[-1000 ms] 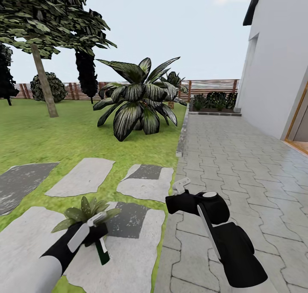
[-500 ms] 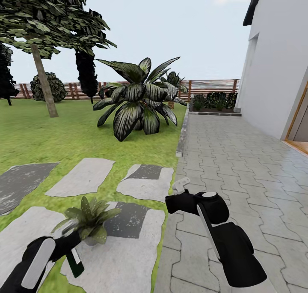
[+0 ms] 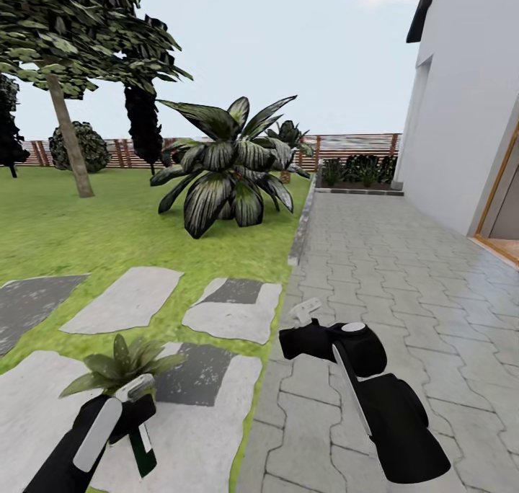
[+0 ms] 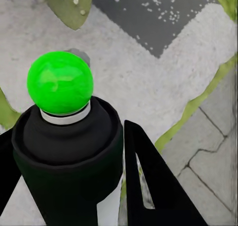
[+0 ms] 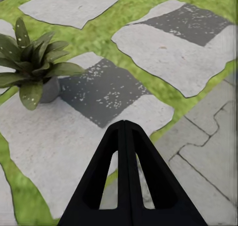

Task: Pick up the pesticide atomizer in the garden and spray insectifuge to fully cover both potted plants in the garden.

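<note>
Since a second ago the left gripper (image 3: 133, 406) has swung back from over the potted plant (image 3: 119, 365) and now hangs just in front of it, its fingers pinching the pesticide atomizer (image 3: 141, 446), whose dark green body dangles below. From the left wrist the bottle (image 4: 67, 151) sits between the fingers with a bright green ball on top, and no lettering can be read on it. Whitish insectifuge (image 5: 30, 103) specks dot the leaves; the right gripper (image 5: 124, 132), fingers pressed together, hovers over open grey paving (image 3: 404, 262).
</note>
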`<state>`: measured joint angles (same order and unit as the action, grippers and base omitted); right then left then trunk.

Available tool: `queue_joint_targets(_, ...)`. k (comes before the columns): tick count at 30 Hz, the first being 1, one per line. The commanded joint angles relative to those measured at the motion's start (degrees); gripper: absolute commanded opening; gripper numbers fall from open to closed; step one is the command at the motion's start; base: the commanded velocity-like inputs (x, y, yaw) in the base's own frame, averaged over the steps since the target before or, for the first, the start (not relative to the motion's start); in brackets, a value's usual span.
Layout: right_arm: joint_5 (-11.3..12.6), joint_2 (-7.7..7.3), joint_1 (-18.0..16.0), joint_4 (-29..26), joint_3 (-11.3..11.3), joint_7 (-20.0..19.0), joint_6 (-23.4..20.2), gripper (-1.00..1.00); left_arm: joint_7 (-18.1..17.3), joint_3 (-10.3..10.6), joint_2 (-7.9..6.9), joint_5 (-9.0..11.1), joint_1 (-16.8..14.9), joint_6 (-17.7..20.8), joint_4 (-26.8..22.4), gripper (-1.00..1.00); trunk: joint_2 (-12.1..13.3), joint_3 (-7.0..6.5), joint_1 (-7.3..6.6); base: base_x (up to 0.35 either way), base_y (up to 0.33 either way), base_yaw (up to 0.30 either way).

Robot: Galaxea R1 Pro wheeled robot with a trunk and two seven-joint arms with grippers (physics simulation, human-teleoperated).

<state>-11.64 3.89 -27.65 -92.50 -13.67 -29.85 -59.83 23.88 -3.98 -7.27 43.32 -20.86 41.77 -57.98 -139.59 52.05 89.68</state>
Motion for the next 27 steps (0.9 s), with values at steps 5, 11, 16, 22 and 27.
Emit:
queue_joint_targets(5,-0.6,-0.1,0.0,-0.1,0.1,-0.5,-0.2,-1.0,1.4,-0.5,-1.22,0.5,-4.2,1.8,-1.1,-1.0,0.0,0.06,0.02,0.308,-0.057,0.0)
queue_joint_targets(11,-0.5,-0.11,0.0,-0.1,0.2,-0.6,-0.2,-1.0,5.3,0.5,0.82,0.6,-4.8,1.8,-1.0,-1.0,0.0,0.06,0.02,0.249,-0.185,0.0)
queue_joint_targets(16,-0.5,-0.11,0.0,-0.1,0.2,-0.6,-0.2,-1.0,5.7,1.8,3.47,0.6,-5.0,1.7,0.1,-1.0,0.0,0.06,0.02,0.051,-0.326,0.0)
queue_joint_targets(22,-0.5,-0.04,0.0,-0.1,0.0,-0.6,-0.2,-1.0,5.4,1.4,3.81,1.3,-7.1,-0.7,10.2,-1.0,0.0,0.06,0.02,0.006,-0.347,0.0)
queue_joint_targets(27,-0.5,-0.07,0.0,-0.1,0.0,-0.6,-0.2,-1.0,5.5,-2.5,3.55,3.5,-8.6,-4.8,16.8,-1.0,0.0,0.06,0.02,0.0,-0.308,0.0)
